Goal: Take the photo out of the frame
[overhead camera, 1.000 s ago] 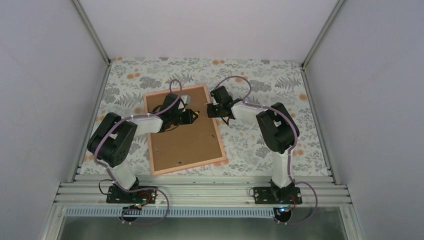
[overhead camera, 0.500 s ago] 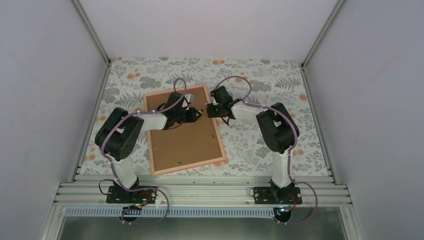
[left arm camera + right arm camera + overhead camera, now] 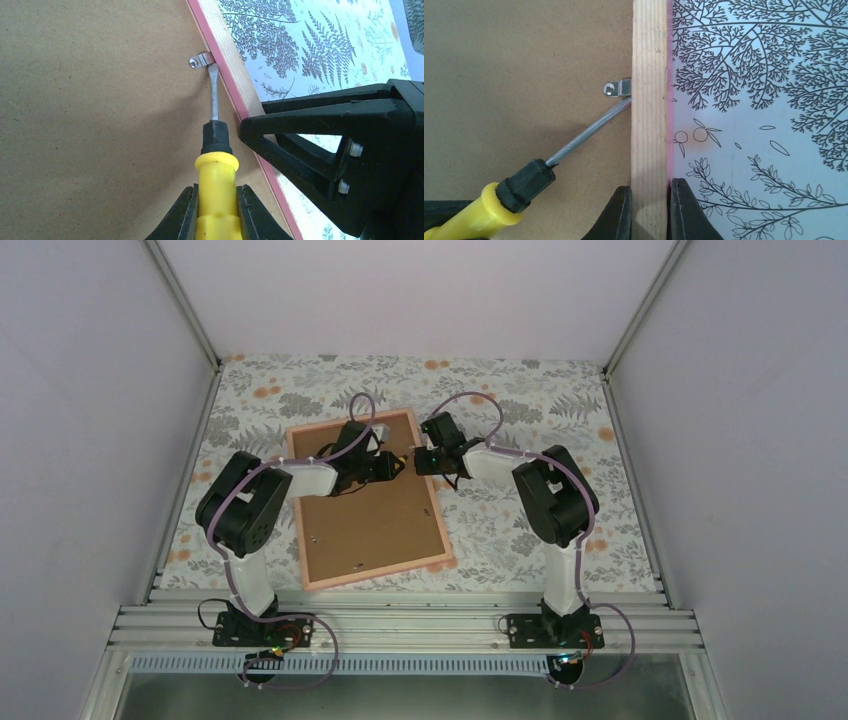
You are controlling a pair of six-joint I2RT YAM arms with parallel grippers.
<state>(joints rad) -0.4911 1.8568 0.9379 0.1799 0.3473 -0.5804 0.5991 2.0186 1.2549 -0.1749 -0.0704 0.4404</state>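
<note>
The frame (image 3: pixel 437 520) lies face down on the floral table, its brown backing board (image 3: pixel 360 510) up. The photo is hidden beneath that board. My left gripper (image 3: pixel 216 192) is shut on a yellow-handled screwdriver (image 3: pixel 217 170). The screwdriver's blade tip rests against a small metal clip (image 3: pixel 200 61) screwed to the board beside the frame's right rail. In the right wrist view my right gripper (image 3: pixel 649 192) is shut on that pale wooden rail (image 3: pixel 649 100), one finger on either side, just below the clip (image 3: pixel 618 88). The screwdriver (image 3: pixel 519 192) comes in from the lower left there.
A floral sheet (image 3: pixel 520 410) covers the table between grey side walls. More small clips dot the backing board near its lower edge (image 3: pixel 357 564). The right gripper's black body (image 3: pixel 340 145) sits close beside the screwdriver. An aluminium rail (image 3: pixel 400 625) runs along the near edge.
The left arm has swung right and forward, carrying the screwdriver tip toward the frame's right rail and the clip. The right arm has not moved.
</note>
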